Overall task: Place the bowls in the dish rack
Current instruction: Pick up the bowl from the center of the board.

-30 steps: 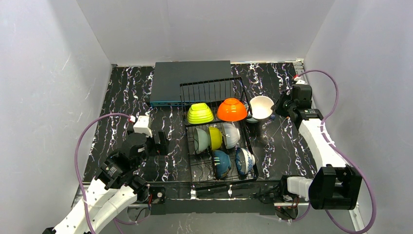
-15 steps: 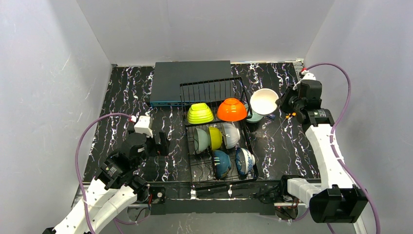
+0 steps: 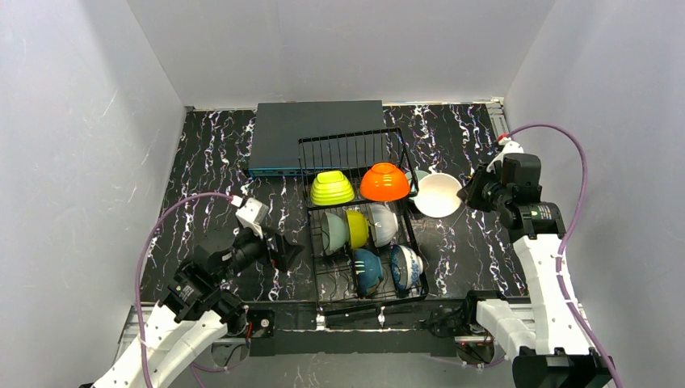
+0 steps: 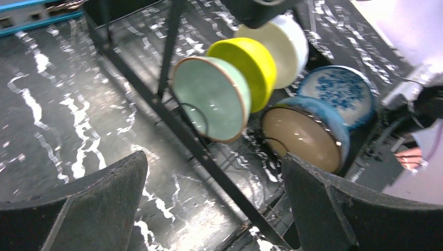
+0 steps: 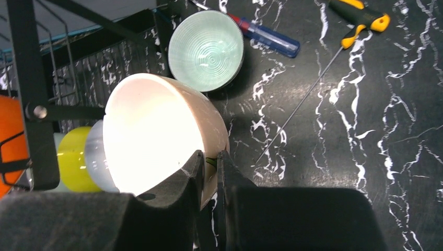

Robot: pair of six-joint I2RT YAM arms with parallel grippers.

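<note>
The black wire dish rack [image 3: 343,149] holds a lime green bowl [image 3: 332,187] and an orange bowl [image 3: 384,182] on its back tier. Lower down, mint [image 3: 334,232], yellow [image 3: 358,228], white [image 3: 383,224], teal [image 3: 367,271] and blue-white patterned [image 3: 406,267] bowls stand on edge. My right gripper [image 5: 210,157] is shut on the rim of a beige-white bowl [image 5: 156,130], held tilted just right of the rack. A second mint bowl [image 5: 206,50] sits on the table beyond it. My left gripper [image 4: 214,162] is open beside the rack's left edge, facing the mint bowl [image 4: 209,99].
A flat dark grey box [image 3: 315,133] lies behind the rack. Two screwdrivers lie on the black marbled table right of the rack: a blue and red one [image 5: 269,36] and a yellow and black one [image 5: 360,23]. Grey walls enclose the table.
My right gripper has carried the beige-white bowl away from the mint bowl, toward the near side along the rack's right edge. My left gripper has moved right, closer to the rack.
</note>
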